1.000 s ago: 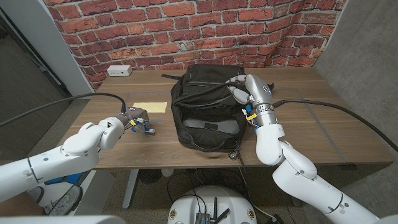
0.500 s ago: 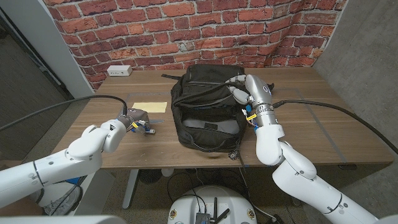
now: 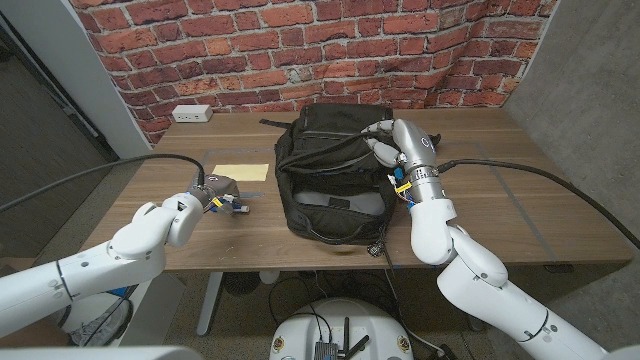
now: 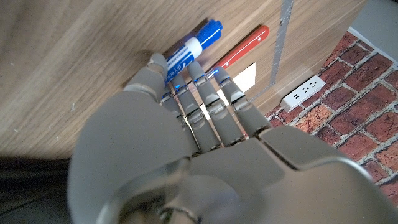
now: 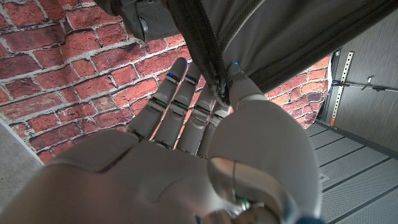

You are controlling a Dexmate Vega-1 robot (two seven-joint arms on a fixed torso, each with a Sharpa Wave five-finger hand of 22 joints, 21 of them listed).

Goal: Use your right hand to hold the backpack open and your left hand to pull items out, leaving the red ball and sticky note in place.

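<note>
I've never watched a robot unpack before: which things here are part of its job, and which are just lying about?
Part of the job:
backpack
right hand, gripping its rim
left hand
blue marker
red-handled knife
sticky note

Lying about:
power strip

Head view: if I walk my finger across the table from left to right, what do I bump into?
Left hand → marker → backpack → right hand.

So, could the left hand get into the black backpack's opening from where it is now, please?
Probably yes: the right hand grips the black backpack at its rim, the opening faces the left hand, and only bare wooden table lies between them.
</note>
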